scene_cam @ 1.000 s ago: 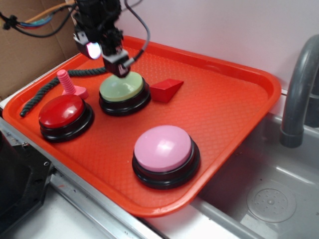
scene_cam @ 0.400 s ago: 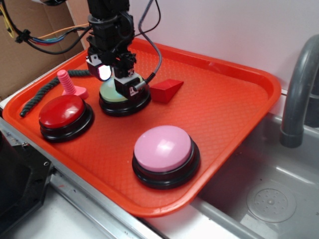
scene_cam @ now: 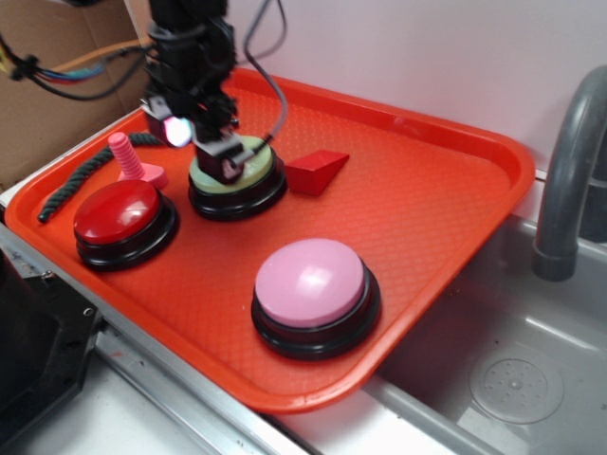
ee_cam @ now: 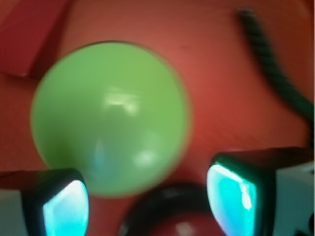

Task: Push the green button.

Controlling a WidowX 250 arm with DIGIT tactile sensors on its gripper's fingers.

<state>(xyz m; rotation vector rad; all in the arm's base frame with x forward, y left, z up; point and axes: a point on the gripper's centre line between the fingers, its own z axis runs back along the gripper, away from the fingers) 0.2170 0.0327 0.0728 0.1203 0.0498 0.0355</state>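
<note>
i am at the pressing step: my claw (scene_cam: 226, 163) sits over the left edge of the green button (scene_cam: 248, 166), which stands on the orange tray (scene_cam: 455, 199) between the red button (scene_cam: 119, 210) and the red wedge block (scene_cam: 318, 171), with the pink button (scene_cam: 311, 282) nearer the front. the wrist view is blurred, but the dome (ee_cam: 109, 118) fills the space ahead of my fingertips (ee_cam: 64, 204), which stand apart with nothing between them. i think i am just at or above the dome; contact is hard to judge. the next move, i judge, is a straight push down, centred better on the dome.
</note>
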